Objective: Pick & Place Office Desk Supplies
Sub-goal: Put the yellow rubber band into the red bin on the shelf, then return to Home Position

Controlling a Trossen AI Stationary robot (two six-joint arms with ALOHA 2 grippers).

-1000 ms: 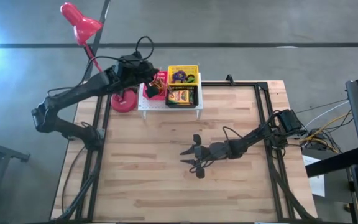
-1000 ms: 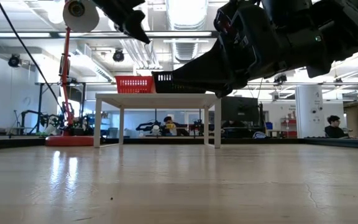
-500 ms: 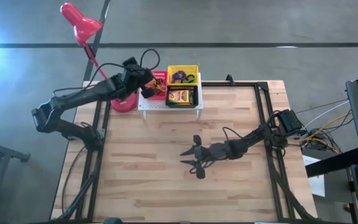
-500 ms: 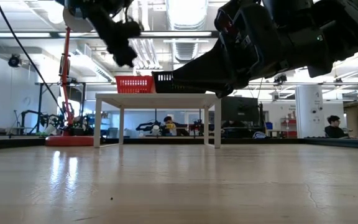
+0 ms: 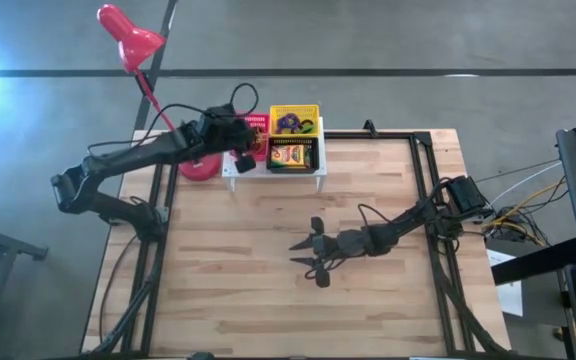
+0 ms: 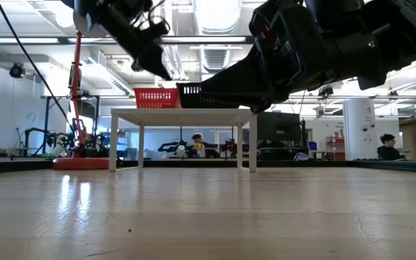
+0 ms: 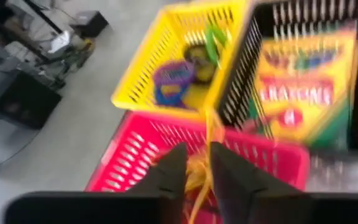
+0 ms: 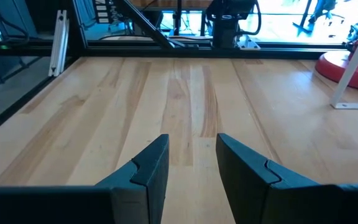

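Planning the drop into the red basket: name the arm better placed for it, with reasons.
Left. Its hand hangs over the red basket, letting go of tan rubber bands. The right hand lies open and empty mid-table.

left end effector (image 5: 240,160) lowered, nearer red basket (image 5: 256,124)

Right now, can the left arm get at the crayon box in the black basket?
Probably yes: the left gripper hangs over the red basket right beside it, and the crayon box lies uncovered in the open-topped black basket.

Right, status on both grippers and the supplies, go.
Left gripper over the red basket, letting go of tan rubber bands. Right gripper open, empty, low over the table. Crayon box in the black basket. Nothing in the way.
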